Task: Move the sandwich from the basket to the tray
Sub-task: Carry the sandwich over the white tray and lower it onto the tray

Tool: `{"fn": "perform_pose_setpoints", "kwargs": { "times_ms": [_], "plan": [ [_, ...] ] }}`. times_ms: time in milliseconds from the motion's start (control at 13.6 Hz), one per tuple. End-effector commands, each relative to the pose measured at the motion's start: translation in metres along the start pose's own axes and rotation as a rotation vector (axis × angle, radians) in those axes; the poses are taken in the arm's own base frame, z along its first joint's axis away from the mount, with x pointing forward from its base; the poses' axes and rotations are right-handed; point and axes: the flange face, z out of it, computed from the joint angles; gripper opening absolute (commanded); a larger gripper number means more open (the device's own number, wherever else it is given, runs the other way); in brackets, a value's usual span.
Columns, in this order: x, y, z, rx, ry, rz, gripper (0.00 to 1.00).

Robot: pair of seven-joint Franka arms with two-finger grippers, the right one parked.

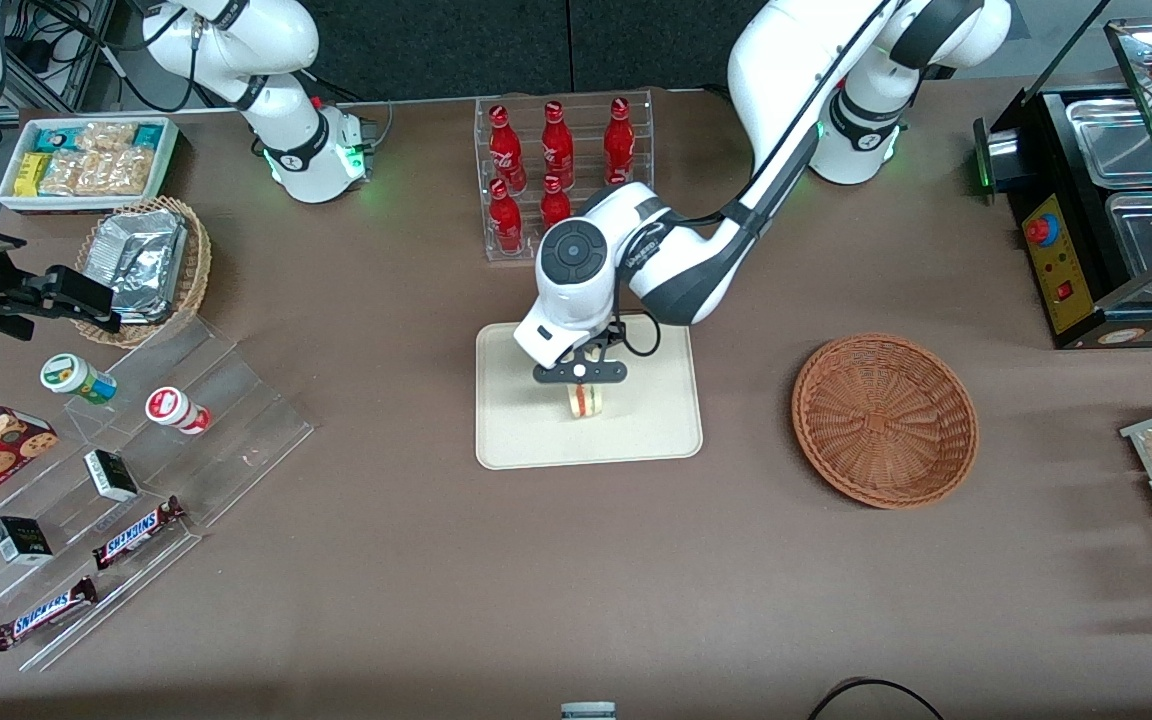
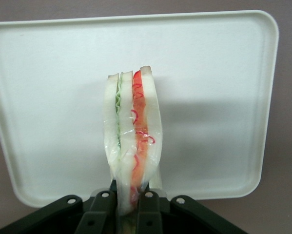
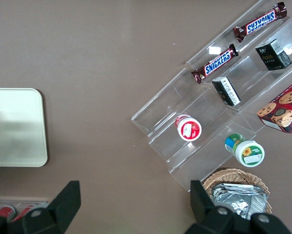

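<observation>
1. Over the middle of the tray, the left arm's hand hangs pointing straight down, with the forearm reaching in from the working arm's end of the desk and the wrist bent over the tray's edge farther from the front camera.
2. The hand is pinched shut on the sandwich, its fingers squeezing the bread from both sides, only as far apart as the wedge is thick.
3. In the wrist view the sandwich stands on edge, so you're looking right at the cut side: white bread, a green stripe, a red-orange stripe, all in clear wrap. The tray fills the background around it.
4. Can't tell whether the sandwich's bottom edge is touching the tray or hanging just above it.
5. The basket sits on the desk well apart from the tray, toward the working arm's end, nothing in it.
6. A clear rack of red bottles stands farther from the front camera than the tray, just past the arm's wrist.
7. Toward the parked arm's end from the tray there's a stepped clear stand holding Snickers bars and small cups.
</observation>
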Motion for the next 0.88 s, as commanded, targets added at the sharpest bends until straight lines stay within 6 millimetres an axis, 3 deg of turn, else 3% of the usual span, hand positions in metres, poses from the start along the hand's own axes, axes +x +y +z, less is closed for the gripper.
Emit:
{"fn": "perform_pose_setpoints", "kwargs": {
  "times_ms": [0, 514, 661, 734, 807],
  "plan": [
    [-0.002, 0.014, 0.019, 0.012, 0.037, -0.003, 0.16],
    [-0.002, 0.009, 0.045, 0.062, 0.036, -0.027, 0.17],
    [-0.001, 0.007, 0.054, 0.081, 0.041, -0.021, 0.26],
    [-0.001, 0.007, 0.054, 0.08, 0.039, -0.02, 0.48],
    [-0.001, 0.007, 0.054, 0.081, 0.04, -0.018, 0.85]
  ]
}}
